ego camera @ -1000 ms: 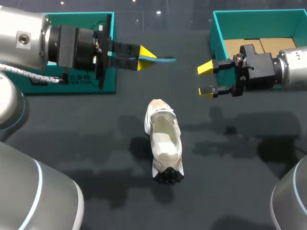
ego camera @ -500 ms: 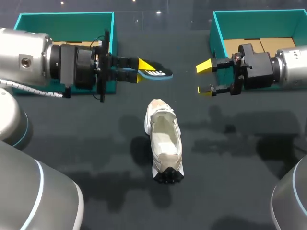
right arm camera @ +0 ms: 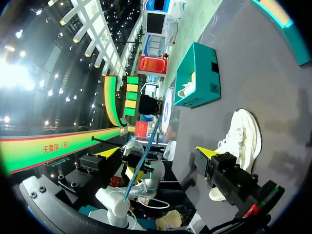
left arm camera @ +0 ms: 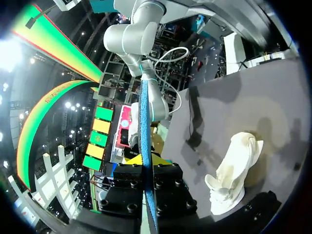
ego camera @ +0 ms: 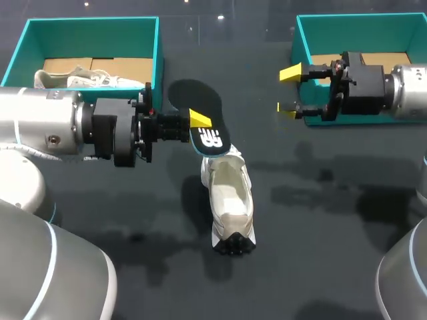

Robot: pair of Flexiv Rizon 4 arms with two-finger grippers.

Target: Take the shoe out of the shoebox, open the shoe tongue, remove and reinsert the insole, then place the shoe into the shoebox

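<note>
Shoe (ego camera: 227, 197) lies opening-up on the dark table (ego camera: 320, 233), midway between the two teal boxes. The left gripper (ego camera: 198, 120) has its fingers closed flat on the dark insole (ego camera: 193, 99), whose near end hangs over the shoe's far end; whether they touch, I cannot tell. The right gripper (ego camera: 289, 91) is spread wide and holds nothing, just left of the right shoebox (ego camera: 303, 47). The left shoebox (ego camera: 157, 47) holds another white shoe (ego camera: 80, 79).

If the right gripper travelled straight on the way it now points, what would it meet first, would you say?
Most likely the dark insole held by the left gripper, which lies across the right gripper's line; the right wrist view shows it ahead. Whether their heights match is unclear.
</note>
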